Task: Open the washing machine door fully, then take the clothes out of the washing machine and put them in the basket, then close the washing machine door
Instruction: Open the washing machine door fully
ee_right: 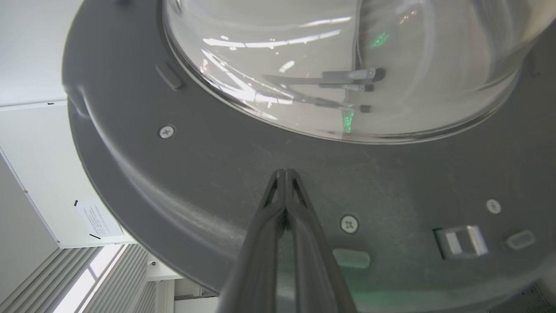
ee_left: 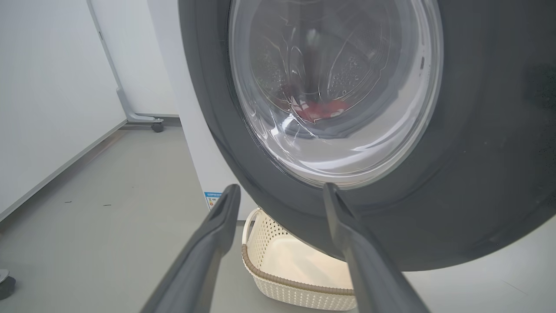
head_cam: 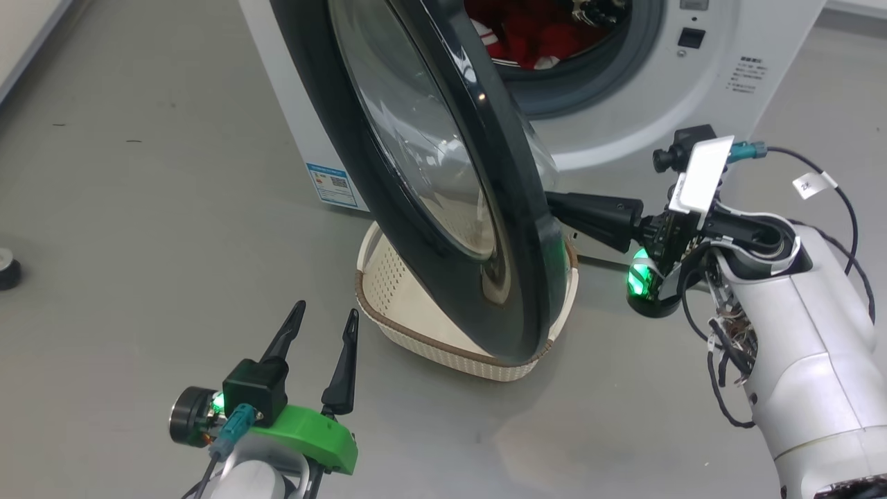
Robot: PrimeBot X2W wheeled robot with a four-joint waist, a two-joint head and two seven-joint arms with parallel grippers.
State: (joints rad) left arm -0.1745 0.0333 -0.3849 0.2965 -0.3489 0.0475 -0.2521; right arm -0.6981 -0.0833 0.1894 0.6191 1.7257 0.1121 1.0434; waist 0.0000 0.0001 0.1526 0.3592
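Note:
The washing machine door (head_cam: pixel 443 173), black-rimmed with a clear glass bowl, stands partly swung out from the white washing machine (head_cam: pixel 624 104). Red clothes (head_cam: pixel 527 34) lie in the drum and show through the glass (ee_left: pixel 321 111). The cream basket (head_cam: pixel 395 277) sits on the floor under the door. My right gripper (head_cam: pixel 554 201) is shut with nothing in it. Its tips (ee_right: pixel 284 171) rest against the door's inner face (ee_right: pixel 195 182), below the glass. My left gripper (head_cam: pixel 326 309) is open and empty, in front of the door's outer face (ee_left: pixel 478 130) and apart from it.
A door latch (ee_right: pixel 460 241) sits on the inner rim to the right of my right fingertips. A small dark round object (head_cam: pixel 7 267) lies on the grey floor at far left. A wheeled frame foot (ee_left: pixel 156 126) stands by the white wall beside the machine.

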